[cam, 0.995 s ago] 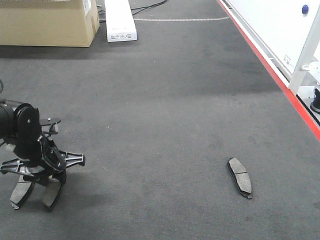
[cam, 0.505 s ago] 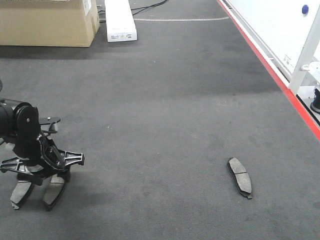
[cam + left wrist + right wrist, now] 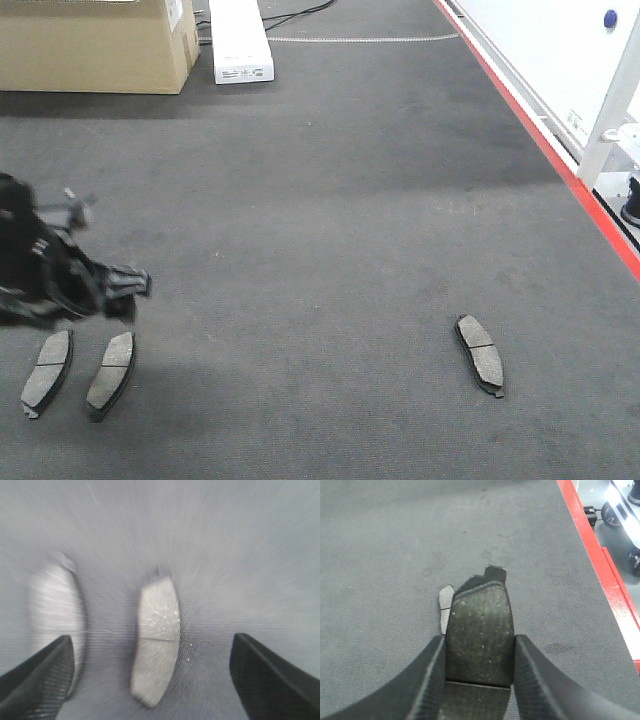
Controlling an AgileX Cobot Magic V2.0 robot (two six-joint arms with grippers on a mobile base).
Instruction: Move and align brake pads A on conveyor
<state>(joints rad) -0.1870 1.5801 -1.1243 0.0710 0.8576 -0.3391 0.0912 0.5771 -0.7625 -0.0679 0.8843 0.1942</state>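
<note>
On the dark grey conveyor (image 3: pixel 330 200), two brake pads lie side by side at the front left, one (image 3: pixel 47 372) to the left of the other (image 3: pixel 110 375). My left gripper (image 3: pixel 70 290) is a blur just above and behind them, open and holding nothing. In its wrist view the right-hand pad (image 3: pixel 157 640) lies between the spread fingers and the left-hand pad (image 3: pixel 55 615) lies beside the left finger. A third pad (image 3: pixel 480 355) lies at the front right. My right gripper (image 3: pixel 479 640) is shut on a fourth pad (image 3: pixel 480 610), above a lying pad (image 3: pixel 444 605); it is out of the front view.
A red strip (image 3: pixel 520 110) borders the conveyor on the right, with a white frame (image 3: pixel 590 70) beyond it. A cardboard box (image 3: pixel 95 45) and a long white box (image 3: pixel 240 40) stand at the far left end.
My left gripper has risen and pulled back from the two left pads, which now lie uncovered on the conveyor. The pad at the front right has not moved.
</note>
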